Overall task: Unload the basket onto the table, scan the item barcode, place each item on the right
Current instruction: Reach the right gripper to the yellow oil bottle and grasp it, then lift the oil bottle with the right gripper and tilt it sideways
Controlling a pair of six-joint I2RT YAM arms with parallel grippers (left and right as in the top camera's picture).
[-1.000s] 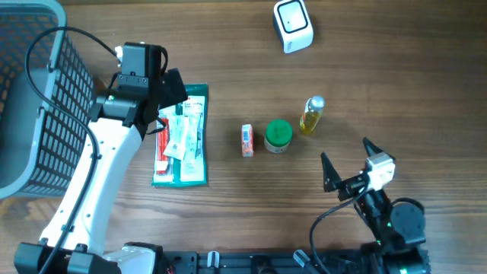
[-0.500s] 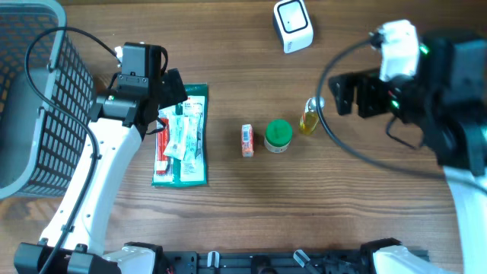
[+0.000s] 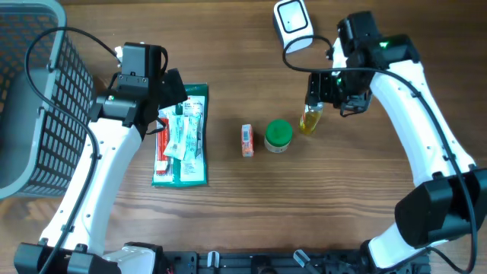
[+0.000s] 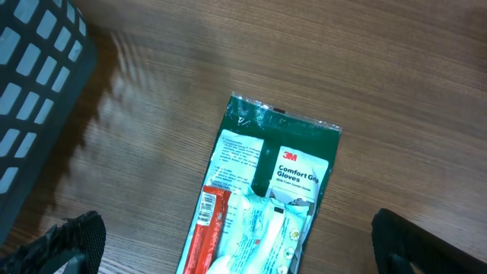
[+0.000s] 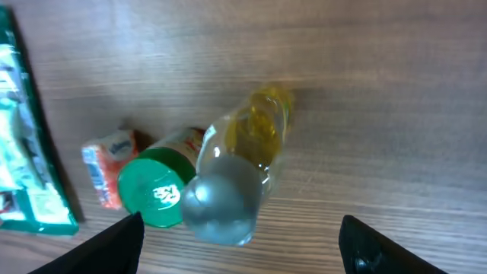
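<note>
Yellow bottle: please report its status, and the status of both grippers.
Left gripper open, over glove pack. Right gripper open, above yellow bottle, not gripping. Green-lid jar close beside bottle.

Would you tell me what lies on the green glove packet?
On the glove packet, a red tube and pale sachets lie; the left arm covers its top corner from overhead.

In the overhead view, the grey plastic mesh basket (image 3: 34, 7) runs off the frame at 9 and 12 o'clock. The right gripper (image 3: 332, 93) covers the cap end of the small clear bottle of yellow liquid (image 3: 308, 122). The left gripper (image 3: 169, 99) hides the 10 o'clock corner of the flat green glove packet (image 3: 192, 164). Print on the small orange carton (image 3: 246, 141) is too small to read. The left wrist view cuts the packet off at 6 o'clock. In the right wrist view, the bottle's silver cap (image 5: 221, 207) is blurred.
</note>
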